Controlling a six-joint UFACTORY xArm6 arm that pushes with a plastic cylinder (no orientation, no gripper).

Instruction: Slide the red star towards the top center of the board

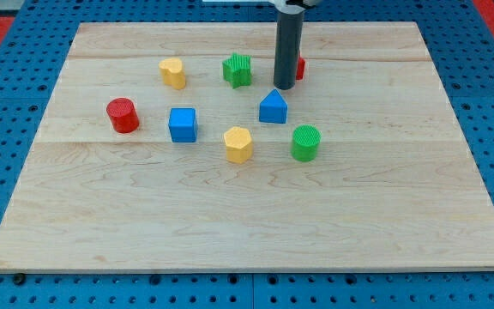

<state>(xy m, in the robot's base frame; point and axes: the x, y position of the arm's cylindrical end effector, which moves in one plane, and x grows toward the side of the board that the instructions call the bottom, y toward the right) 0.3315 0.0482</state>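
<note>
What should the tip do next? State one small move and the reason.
Probably a short push toward the view's upper left. My tip sits right against the red star, which is mostly hidden behind the rod, right of the green star, already near the top and right of centre.

My tip [283,87] rests on the worktop [247,215] just above the blue house-shaped block [273,107], with the green star [237,69] to its left and the mostly hidden red block [300,66] touching its right.

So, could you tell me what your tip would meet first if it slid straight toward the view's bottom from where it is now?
Probably the blue block with the peaked top: it sits just below my tip, though slightly left, so contact may be glancing.
</note>
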